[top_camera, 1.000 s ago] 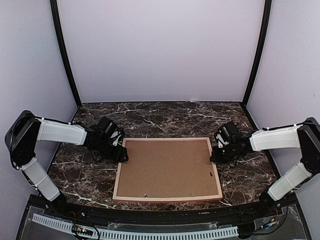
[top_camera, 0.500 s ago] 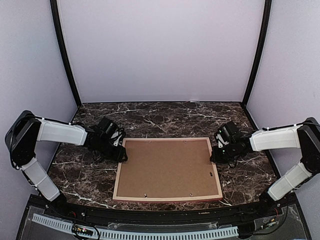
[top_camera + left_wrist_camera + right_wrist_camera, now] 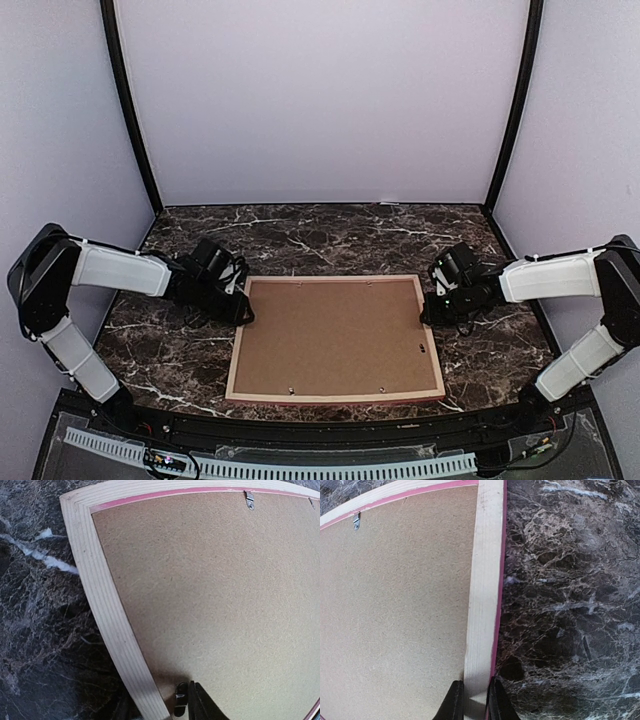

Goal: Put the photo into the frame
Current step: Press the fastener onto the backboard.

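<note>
Just narrowed left gripper (image 3: 161, 708) astride the frame's (image 3: 335, 397) left rail; cannot tell if gripping yet. Pinching right rail with right gripper (image 3: 474, 702). Frame back-up mid-table, backing board (image 3: 335, 335) in; no photo visible. Probably readying two-handed lift.

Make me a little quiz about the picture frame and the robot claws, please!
1. True or false: the frame lies with its pink face up.
2. What is the right claw pinching? A) nothing at all B) the frame's side rail C) a pencil
3. Fill in: the backing board inside the frame is ___ in colour.
Key: 1 false, the pale wood back is up. 2 B. 3 brown.
</note>
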Tool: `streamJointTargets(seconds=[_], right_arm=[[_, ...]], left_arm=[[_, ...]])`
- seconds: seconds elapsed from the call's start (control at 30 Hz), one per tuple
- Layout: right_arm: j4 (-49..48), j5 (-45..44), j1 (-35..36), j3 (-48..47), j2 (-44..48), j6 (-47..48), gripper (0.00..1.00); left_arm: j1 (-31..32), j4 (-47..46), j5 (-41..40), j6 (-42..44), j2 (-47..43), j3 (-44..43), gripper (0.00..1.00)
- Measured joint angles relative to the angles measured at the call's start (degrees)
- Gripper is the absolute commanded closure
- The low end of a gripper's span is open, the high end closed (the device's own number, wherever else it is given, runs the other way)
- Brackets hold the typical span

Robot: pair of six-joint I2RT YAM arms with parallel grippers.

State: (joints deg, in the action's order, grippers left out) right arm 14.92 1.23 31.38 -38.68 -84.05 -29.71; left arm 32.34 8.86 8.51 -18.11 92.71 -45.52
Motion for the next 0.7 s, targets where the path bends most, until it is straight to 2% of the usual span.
streamJointTargets(seconds=[0.57,0.63,0.7], right_arm=[[0.1,0.0,0.0,-0.1,-0.1,0.0,0.88],[0.1,0.0,0.0,-0.1,-0.1,0.0,0.88],[0.1,0.0,0.0,-0.1,-0.1,0.0,0.87]], left_arm=[[-1.0,-2.5,1.2,-1.6,-1.0,1.9,0.71],[-1.0,-2.6,1.3,-1.7,-1.2,2.1,0.68],[-1.0,-2.6,1.3,-1.6,-1.2,2.1,0.6]])
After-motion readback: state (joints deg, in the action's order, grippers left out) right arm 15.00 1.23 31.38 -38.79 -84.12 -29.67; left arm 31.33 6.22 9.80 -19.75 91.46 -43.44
